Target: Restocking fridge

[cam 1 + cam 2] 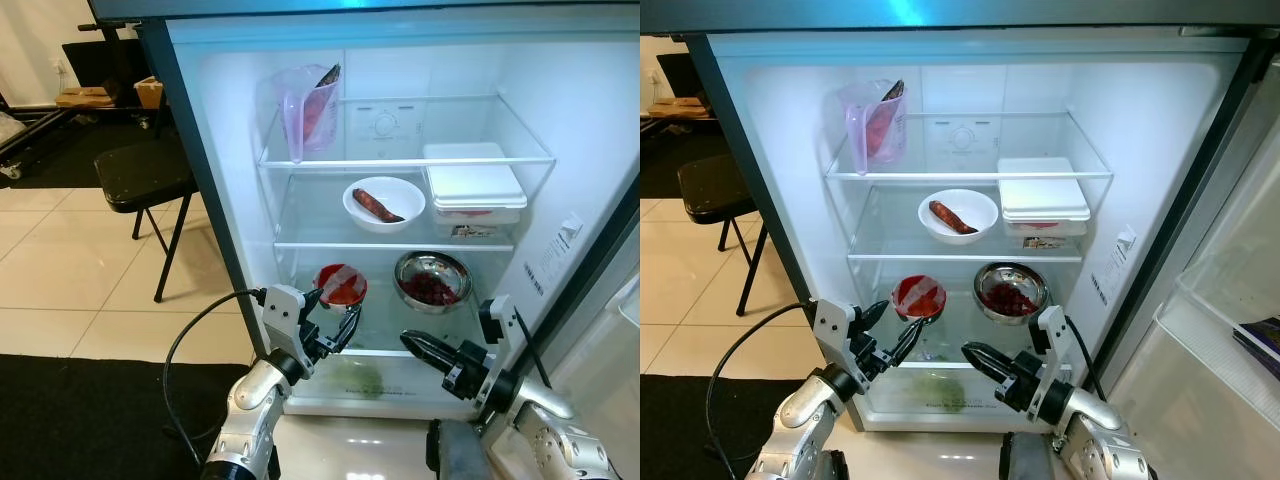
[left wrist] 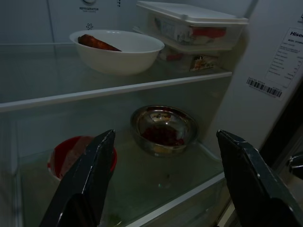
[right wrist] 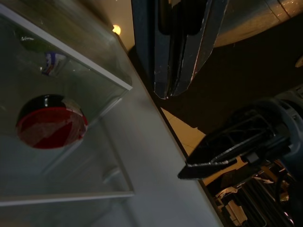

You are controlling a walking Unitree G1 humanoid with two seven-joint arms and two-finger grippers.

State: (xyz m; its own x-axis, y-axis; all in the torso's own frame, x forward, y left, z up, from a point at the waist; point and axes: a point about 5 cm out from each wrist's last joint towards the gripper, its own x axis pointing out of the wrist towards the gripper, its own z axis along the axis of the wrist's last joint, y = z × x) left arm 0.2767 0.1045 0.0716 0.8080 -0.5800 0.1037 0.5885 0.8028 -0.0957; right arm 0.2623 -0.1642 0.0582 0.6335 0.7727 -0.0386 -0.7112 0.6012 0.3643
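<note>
Our red bowl (image 1: 341,285) sits on the fridge's (image 1: 590,150) lowest glass shelf (image 1: 372,345), left of the steel bowl (image 1: 432,280). Just before it, our left gripper (image 1: 334,325) hangs spread, empty; right gripper (image 1: 418,345) pressed together.

Beige tiled floor (image 1: 60,270), black mat (image 1: 80,420), black folding chair (image 1: 145,180), white wall (image 1: 30,40)

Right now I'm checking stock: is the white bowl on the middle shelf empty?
No, the white bowl on the middle shelf holds one reddish-brown piece of food.
</note>
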